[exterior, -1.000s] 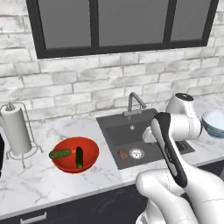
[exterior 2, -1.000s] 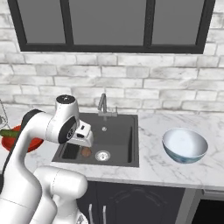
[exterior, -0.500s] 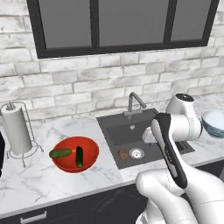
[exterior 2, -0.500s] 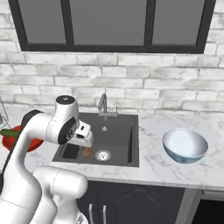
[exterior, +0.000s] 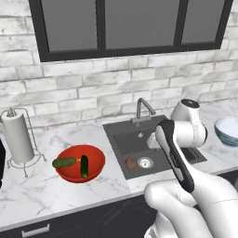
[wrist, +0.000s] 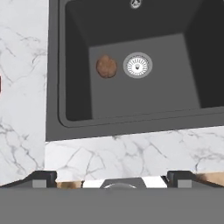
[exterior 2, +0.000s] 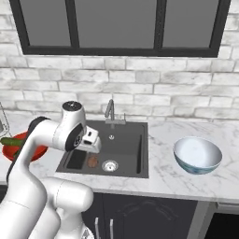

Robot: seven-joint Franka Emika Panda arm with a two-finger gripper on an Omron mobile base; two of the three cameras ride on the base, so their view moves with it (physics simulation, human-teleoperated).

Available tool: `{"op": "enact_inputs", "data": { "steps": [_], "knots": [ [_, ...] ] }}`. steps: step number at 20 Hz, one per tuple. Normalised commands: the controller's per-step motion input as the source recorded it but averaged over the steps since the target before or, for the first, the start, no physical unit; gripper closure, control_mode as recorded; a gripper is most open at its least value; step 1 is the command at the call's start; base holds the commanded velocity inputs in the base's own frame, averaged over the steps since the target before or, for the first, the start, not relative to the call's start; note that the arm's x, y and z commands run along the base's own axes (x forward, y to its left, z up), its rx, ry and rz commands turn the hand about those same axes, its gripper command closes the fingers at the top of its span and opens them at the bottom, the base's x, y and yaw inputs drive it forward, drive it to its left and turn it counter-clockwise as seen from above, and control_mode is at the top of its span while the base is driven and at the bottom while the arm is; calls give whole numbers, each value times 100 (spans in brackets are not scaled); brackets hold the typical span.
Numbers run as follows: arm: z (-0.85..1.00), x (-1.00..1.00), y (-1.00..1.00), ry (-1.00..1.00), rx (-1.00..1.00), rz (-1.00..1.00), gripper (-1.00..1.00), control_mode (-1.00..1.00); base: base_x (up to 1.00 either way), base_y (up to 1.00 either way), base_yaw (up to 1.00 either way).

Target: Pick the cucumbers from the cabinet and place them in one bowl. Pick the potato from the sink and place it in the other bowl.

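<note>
potato (wrist: 106, 66) lies beside the sink (wrist: 74, 105) drain; gripper (wrist: 111, 176) seemingly open above.

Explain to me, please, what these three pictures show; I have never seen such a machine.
All three are rendered pictures of one simulated kitchen. The machine is a white robot arm on a base that can drive. Two cameras ride on that base, behind the arm, one to its left and one to its right. The third sits on the hand and looks down past the pincer, which holds nothing; its tips stand apart. On the marble counter lies a red bowl with two cucumbers inside, beside a paper towel roll. A brown potato lies in the dark sink, next to the drain. An empty pale blue bowl stands to the sink's right.
</note>
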Motion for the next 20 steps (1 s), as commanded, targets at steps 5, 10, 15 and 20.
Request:
{"op": "enact_inputs", "data": {
  "steps": [5,10,15,20],
  "knots": [
    [-2,46,0,0,0,0,-100,-100,0,0,0],
    [-5,43,0,0,0,0,-100,-100,0,0,0],
    [-26,7,0,-9,0,0,-100,-100,0,0,0],
    [-30,0,11,-5,0,0,-100,-100,0,0,0]
  ]
}}
